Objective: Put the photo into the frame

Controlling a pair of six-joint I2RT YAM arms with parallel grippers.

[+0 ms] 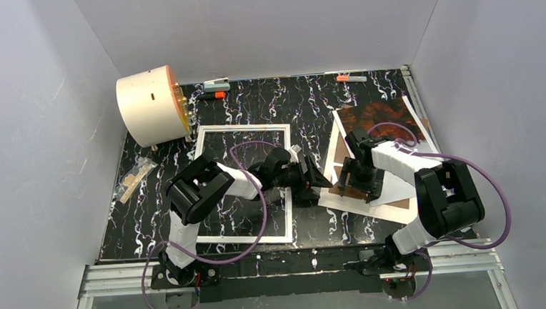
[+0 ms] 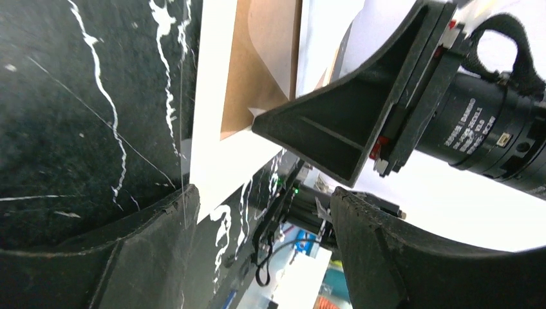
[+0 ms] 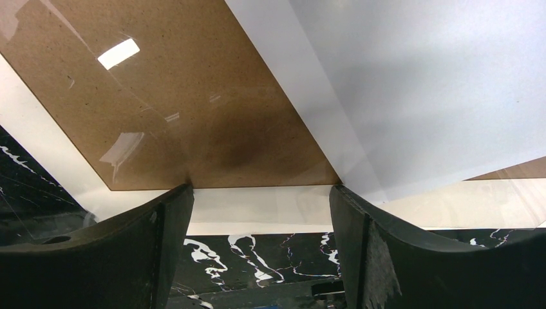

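Black marbled worktop (image 1: 310, 98), pale walls on three sides. Item one, the frame (image 1: 241, 130): a thin white rectangle lying flat left of centre, with marble showing through and nothing in it. Item two, the photo (image 1: 378, 113): toward the far-right corner, red-orange half at the far end, its pale half apparently running nearward across a white mat (image 1: 330, 167) and the brown board (image 3: 193, 96) beneath. Left gripper (image 2: 261, 196): fingers apart, nothing between them, beside the mat's left edge. Right gripper (image 3: 261, 199): fingers apart at the mat's near border, holding nothing. Likely step: shifting the mat and board. You would do well to pinch the photo's pale edge alone, clear of mat and board, with your left gripper steadying the stack, then carry it flat to the frame.
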